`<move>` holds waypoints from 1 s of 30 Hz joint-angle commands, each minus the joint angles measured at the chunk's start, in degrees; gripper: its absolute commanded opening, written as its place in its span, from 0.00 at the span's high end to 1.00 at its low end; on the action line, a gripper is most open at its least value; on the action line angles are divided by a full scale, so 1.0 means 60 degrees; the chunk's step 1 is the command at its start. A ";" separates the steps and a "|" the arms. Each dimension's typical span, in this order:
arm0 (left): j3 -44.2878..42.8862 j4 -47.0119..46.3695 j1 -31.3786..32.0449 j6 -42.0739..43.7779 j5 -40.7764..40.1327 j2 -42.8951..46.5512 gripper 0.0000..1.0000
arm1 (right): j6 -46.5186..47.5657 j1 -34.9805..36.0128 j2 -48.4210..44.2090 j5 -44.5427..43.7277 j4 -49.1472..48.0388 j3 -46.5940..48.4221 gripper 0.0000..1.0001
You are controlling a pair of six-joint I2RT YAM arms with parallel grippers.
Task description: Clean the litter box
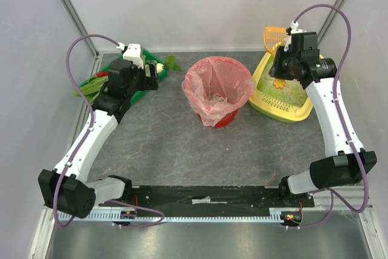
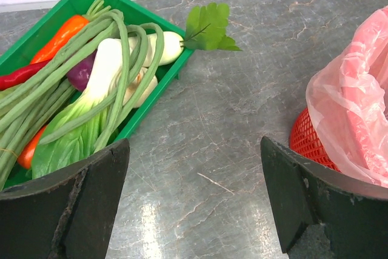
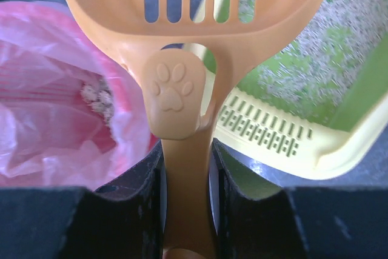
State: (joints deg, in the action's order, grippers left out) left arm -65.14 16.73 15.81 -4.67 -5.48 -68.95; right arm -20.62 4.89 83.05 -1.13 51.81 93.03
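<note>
The litter box [image 1: 290,108] is a yellow tray at the back right, lime-green inside with patchy beige litter [image 3: 315,47]; its slotted rim [image 3: 260,131] lies nearest my right gripper. My right gripper [image 1: 280,76] [image 3: 185,180] hangs over the box's left side, shut on the handle of an orange slotted scoop [image 3: 182,89] with a paw print. The scoop's head reaches over the gap between box and basket. My left gripper [image 1: 151,77] [image 2: 194,198] is open with nothing in it, high over bare table at the back left.
A red basket [image 2: 306,141] lined with a pink bag [image 1: 193,86] stands mid-table, with clumps of litter inside [image 3: 97,96]. A green tray of vegetables [image 2: 54,22] sits at the back left. An orange slotted piece [image 1: 274,36] shows at the box's far end.
</note>
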 commanded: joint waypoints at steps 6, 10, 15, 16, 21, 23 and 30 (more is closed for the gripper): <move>0.0062 -0.0240 -0.0043 -0.0350 0.0019 0.0315 0.06 | -0.0562 0.2214 0.0704 0.0671 0.0783 0.1690 1.00; 0.0003 -0.0327 -0.0043 -0.0423 0.0107 0.0256 0.06 | -0.0620 0.3096 0.1245 0.1166 0.0901 0.2116 1.00; -0.0114 -0.0386 -0.0043 -0.0423 0.0195 0.0154 0.05 | -0.0591 0.3638 0.1482 0.2251 0.1018 0.2205 1.00; -0.0187 -0.0401 -0.0043 -0.0409 0.0180 0.0139 0.06 | -0.0664 0.3653 0.1438 0.2442 0.0989 0.2103 1.00; -0.0407 -0.0518 -0.0057 -0.0379 0.0209 -0.0110 0.05 | -0.1206 0.3668 0.1189 0.3891 0.0828 0.1385 1.00; -0.0509 -0.0547 -0.0043 -0.0379 0.0239 -0.0198 0.05 | -0.1469 0.3668 0.1013 0.4258 0.0580 0.1122 1.00; -0.0758 -0.0723 -0.0057 -0.0365 0.0854 -0.0373 0.02 | -0.3590 0.3654 0.0384 0.6061 -0.1367 -0.0431 1.00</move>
State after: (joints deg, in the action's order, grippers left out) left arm -66.76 15.94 15.81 -5.45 -3.18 -70.74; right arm -33.63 26.83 89.54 27.57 52.80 93.65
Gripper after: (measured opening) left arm 0.967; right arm 0.366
